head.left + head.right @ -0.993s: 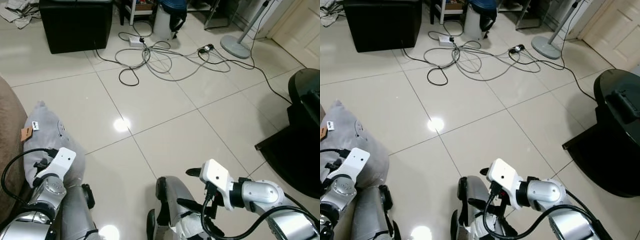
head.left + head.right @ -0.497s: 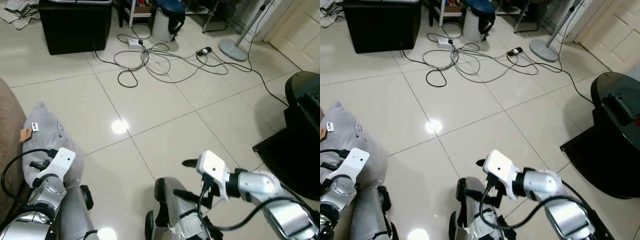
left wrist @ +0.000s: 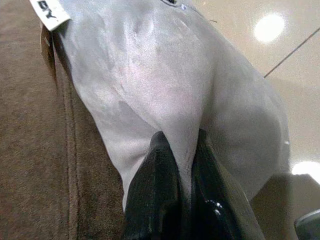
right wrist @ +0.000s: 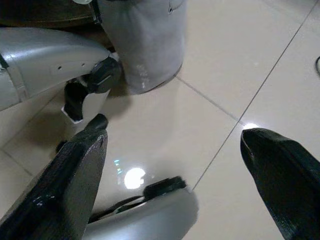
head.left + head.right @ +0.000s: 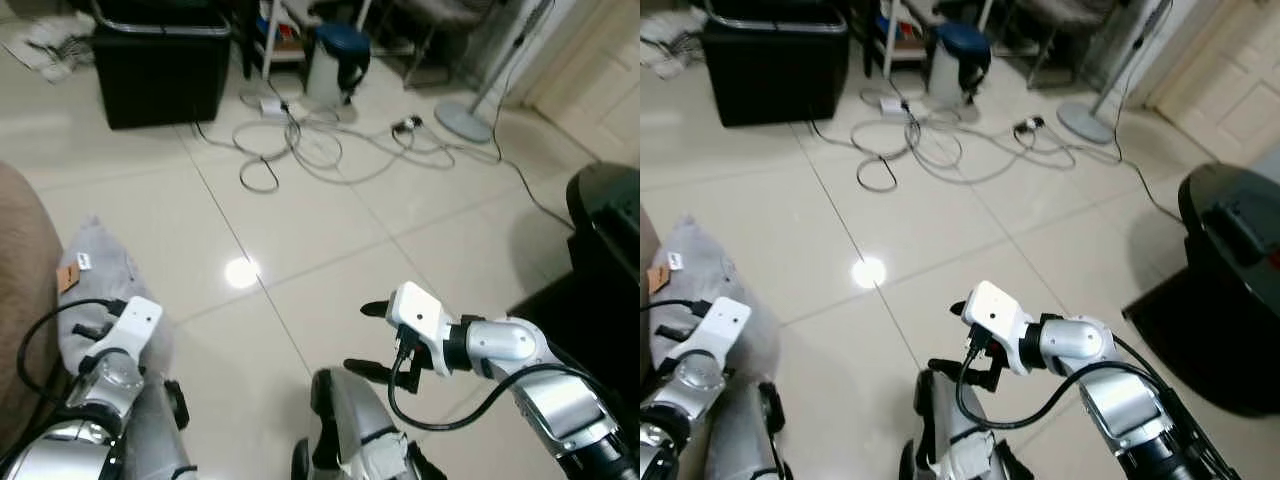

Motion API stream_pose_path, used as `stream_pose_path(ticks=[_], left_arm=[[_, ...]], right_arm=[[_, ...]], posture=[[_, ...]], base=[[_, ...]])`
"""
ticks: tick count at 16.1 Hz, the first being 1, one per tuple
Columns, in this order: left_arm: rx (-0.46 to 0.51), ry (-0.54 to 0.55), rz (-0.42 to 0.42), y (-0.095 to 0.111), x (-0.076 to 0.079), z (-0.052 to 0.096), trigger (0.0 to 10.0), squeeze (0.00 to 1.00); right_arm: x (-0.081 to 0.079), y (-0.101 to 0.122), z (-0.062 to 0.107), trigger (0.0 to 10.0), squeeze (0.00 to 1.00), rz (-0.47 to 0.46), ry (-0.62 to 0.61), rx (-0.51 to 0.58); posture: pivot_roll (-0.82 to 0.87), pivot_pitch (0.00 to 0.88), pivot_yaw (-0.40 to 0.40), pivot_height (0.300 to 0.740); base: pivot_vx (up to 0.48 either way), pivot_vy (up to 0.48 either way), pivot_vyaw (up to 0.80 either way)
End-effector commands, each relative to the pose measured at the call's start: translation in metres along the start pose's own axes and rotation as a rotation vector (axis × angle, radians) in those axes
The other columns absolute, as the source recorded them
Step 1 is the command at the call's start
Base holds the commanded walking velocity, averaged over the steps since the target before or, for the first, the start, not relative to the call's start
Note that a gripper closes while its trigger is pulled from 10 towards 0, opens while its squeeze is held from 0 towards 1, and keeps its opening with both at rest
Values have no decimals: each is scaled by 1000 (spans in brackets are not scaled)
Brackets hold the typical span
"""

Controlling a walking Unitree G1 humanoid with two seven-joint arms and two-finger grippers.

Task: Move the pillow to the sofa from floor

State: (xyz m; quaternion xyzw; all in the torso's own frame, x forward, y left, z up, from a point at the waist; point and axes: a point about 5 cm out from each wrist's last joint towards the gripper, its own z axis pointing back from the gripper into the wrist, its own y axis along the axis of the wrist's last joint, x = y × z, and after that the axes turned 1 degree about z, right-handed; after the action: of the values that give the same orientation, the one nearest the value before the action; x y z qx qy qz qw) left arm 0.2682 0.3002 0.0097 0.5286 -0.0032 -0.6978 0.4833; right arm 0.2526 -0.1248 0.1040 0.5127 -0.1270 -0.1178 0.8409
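Note:
A grey pillow [image 5: 97, 283] with a small white tag stands on the tiled floor at my left, leaning on the brown sofa [image 5: 20, 270]. My left gripper [image 3: 180, 136] is shut on a fold of the pillow's [image 3: 165, 75] fabric, with the sofa's [image 3: 30, 130] brown cloth right beside it. In the eye views the left wrist [image 5: 128, 322] sits over the pillow's near end. My right gripper [image 5: 366, 338] hovers open above the floor in front of me, apart from the pillow, with nothing between its fingers [image 4: 80, 175].
A tangle of cables [image 5: 300, 140] lies on the tiles ahead, with a black box [image 5: 160, 70], a white bin [image 5: 335, 60] and a fan base [image 5: 468, 120] behind it. A black piece of furniture [image 5: 610, 240] stands at the right. My legs [image 5: 350, 430] show below.
My right gripper has risen and reached forward, still open. The left gripper keeps its hold on the pillow. The camera has tipped, shifting the whole scene.

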Motion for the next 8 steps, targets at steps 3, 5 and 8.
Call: stream_pose_path(ticks=[3,5,8], left_arm=[[44,-53,111,17,13,2,0,0],[166,-113,245,48,23,5,0,0],[314,-212,368,82,36,13,0,0]], right_arm=[[16,-11,1,10000,0,-21,-62,-14],[34,-15,-3,10000,0,-89,-182,14],[46,-16,-6,10000,0,-147,-291,47]], posture=[[-87,0,-285,572],[-7,0,-264,572],[95,0,-213,572]], base=[[0,0,0],[0,0,0],[0,0,0]])
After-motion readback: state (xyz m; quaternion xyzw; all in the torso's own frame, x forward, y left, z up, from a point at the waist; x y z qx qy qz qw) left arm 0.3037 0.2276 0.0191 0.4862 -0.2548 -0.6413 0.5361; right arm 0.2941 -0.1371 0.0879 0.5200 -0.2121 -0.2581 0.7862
